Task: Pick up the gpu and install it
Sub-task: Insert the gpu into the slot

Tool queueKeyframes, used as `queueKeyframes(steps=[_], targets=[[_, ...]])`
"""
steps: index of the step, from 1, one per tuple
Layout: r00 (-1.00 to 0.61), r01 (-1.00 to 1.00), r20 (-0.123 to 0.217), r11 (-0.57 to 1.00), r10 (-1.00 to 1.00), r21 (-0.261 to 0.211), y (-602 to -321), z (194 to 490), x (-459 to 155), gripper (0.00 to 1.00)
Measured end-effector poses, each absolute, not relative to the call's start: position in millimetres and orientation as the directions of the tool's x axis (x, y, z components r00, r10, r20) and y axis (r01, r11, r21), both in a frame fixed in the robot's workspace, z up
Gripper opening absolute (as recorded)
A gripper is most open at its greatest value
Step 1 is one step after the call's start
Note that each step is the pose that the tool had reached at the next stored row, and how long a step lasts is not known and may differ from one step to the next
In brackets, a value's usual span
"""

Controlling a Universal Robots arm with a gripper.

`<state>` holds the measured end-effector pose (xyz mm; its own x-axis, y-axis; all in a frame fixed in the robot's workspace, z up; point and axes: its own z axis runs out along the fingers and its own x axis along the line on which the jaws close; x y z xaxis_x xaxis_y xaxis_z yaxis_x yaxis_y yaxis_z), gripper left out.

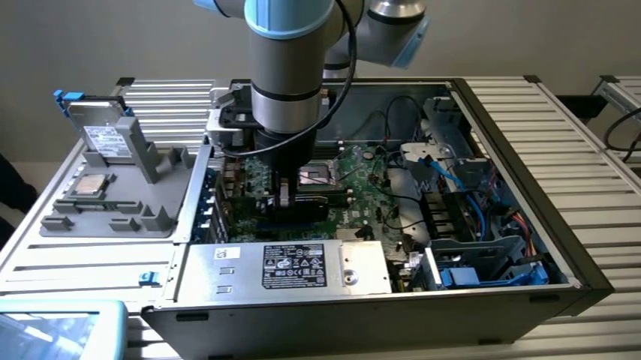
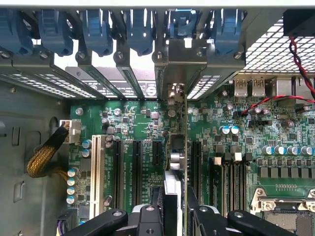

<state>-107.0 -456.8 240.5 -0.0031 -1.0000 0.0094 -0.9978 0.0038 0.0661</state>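
Observation:
The gpu (image 2: pixel 176 147) stands on edge over the green motherboard (image 2: pixel 147 123) inside the open computer case (image 1: pixel 521 127). Its silver end bracket (image 2: pixel 178 69) sits at the case's rear slot openings, under the blue clips. My gripper (image 2: pixel 174 209) is shut on the card's near end, one black finger on each face. In the exterior view the gripper (image 1: pixel 285 196) reaches down into the case's left half, with the dark card (image 1: pixel 305 206) below it. I cannot tell whether the card's edge is seated in a slot.
Black expansion slots (image 2: pixel 135 167) and a white slot (image 2: pixel 96 172) lie beside the card; memory slots (image 2: pixel 231 177) and the CPU socket (image 2: pixel 288 206) are on the other side. A power supply (image 1: pixel 290 266), blue cables (image 1: pixel 451 180) and a grey parts holder with a hard drive (image 1: pixel 105 139) surround the work area.

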Motion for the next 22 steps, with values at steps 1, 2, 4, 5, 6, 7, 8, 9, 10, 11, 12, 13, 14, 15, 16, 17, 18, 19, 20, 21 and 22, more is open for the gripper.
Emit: queueKeyframes(steps=[1, 2, 4, 5, 6, 7, 8, 9, 10, 11, 12, 13, 14, 15, 16, 17, 18, 19, 20, 21, 22], targets=[[-0.002, -0.998, 0.009, 0.002, -1.000, 0.066, -456.8, 240.5, -107.0, 0.29], [-0.001, -0.998, 0.009, 0.002, -1.000, 0.066, -456.8, 240.4, -107.1, 0.29], [-0.001, -0.998, 0.010, 0.001, -1.000, 0.066, -456.8, 240.2, -107.3, 0.29], [-0.001, -0.998, 0.010, 0.001, -1.000, 0.066, -456.8, 240.2, -107.3, 0.29], [-0.001, -0.998, 0.010, 0.001, -1.000, 0.066, -456.8, 240.0, -107.4, 0.29], [-0.001, -0.998, 0.010, 0.001, -1.000, 0.066, -456.8, 239.9, -107.6, 0.29], [0.000, -0.998, 0.010, 0.001, -1.000, 0.066, -456.8, 239.9, -107.7, 0.29], [0.000, -0.998, 0.010, 0.001, -1.000, 0.066, -456.8, 239.7, -107.7, 0.29], [0.000, -0.998, 0.010, 0.001, -1.000, 0.066, -456.8, 239.7, -107.8, 0.29], [0.000, -0.998, 0.010, 0.001, -1.000, 0.066, -456.8, 239.7, -107.9, 0.29], [0.000, -0.998, 0.010, 0.001, -1.000, 0.066, -456.8, 239.6, -107.9, 0.29], [0.000, -0.998, 0.010, 0.001, -1.000, 0.066, -456.8, 239.6, -107.9, 0.29], [0.000, -0.998, 0.010, 0.001, -1.000, 0.066, -456.8, 239.5, -107.9, 0.29], [0.000, -0.998, 0.010, 0.001, -1.000, 0.066, -456.8, 239.4, -108.0, 0.29], [0.000, -0.998, 0.010, 0.001, -1.000, 0.066, -456.8, 239.3, -108.1, 0.29], [0.000, -0.998, 0.010, 0.001, -1.000, 0.066, -456.8, 239.0, -108.2, 0.29], [0.000, -0.998, 0.010, 0.001, -1.000, 0.066, -456.8, 238.9, -108.4, 0.29], [0.000, -0.998, 0.010, 0.001, -1.000, 0.066, -456.8, 238.8, -108.4, 0.29], [0.000, -0.998, 0.010, 0.001, -1.000, 0.066, -456.8, 238.7, -108.4, 0.29], [0.000, -0.998, 0.010, 0.001, -1.000, 0.066, -456.8, 238.6, -108.5, 0.29], [-0.001, -0.998, 0.010, 0.002, -1.000, 0.066, -456.8, 238.4, -108.5, 0.29]])
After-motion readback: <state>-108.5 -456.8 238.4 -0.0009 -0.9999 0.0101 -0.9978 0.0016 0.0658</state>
